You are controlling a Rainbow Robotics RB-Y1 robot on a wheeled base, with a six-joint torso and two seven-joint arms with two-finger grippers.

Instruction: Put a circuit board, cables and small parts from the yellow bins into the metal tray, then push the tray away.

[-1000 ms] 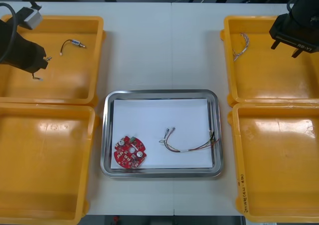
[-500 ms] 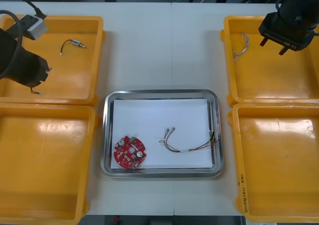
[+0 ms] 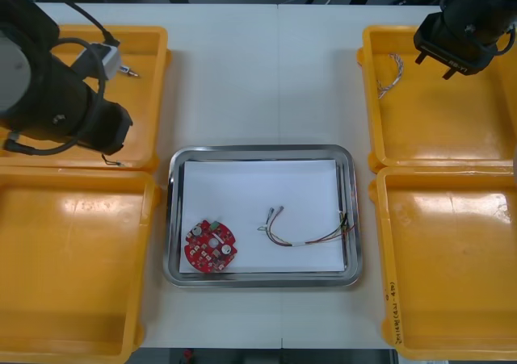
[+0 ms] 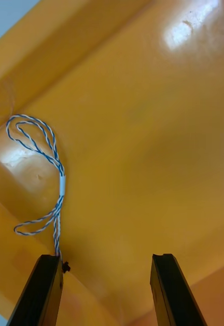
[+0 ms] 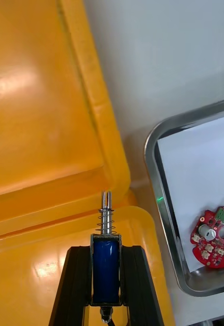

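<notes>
My left gripper (image 5: pixel 106 249) is shut on a small metal part (image 5: pixel 106 270), blue-bodied with a spring and pin, above the wall between the two left yellow bins (image 5: pixel 104 153). The metal tray (image 3: pixel 262 149) is white inside and holds a round red circuit board (image 3: pixel 211 247) and a red and yellow cable (image 3: pixel 307 235). In the left wrist view the tray rim (image 5: pixel 154 153) and the circuit board (image 5: pixel 213 244) lie beside the fingers. My right gripper (image 4: pixel 107 260) is open over the far right bin (image 3: pixel 452 130). A twisted blue and white cable (image 4: pixel 51 178) lies just beyond one of its fingers.
In the front view the left arm (image 3: pixel 56 98) covers much of the far left bin (image 3: pixel 153 98). Another small metal part (image 3: pixel 129 73) peeks out beside the arm. The two near bins (image 3: pixel 73 267) (image 3: pixel 452 259) hold nothing. White table surrounds the tray.
The left arm has swung right towards the tray, carrying the small metal part out of the far left bin. The right gripper has shifted left, closer to the blue and white cable.
</notes>
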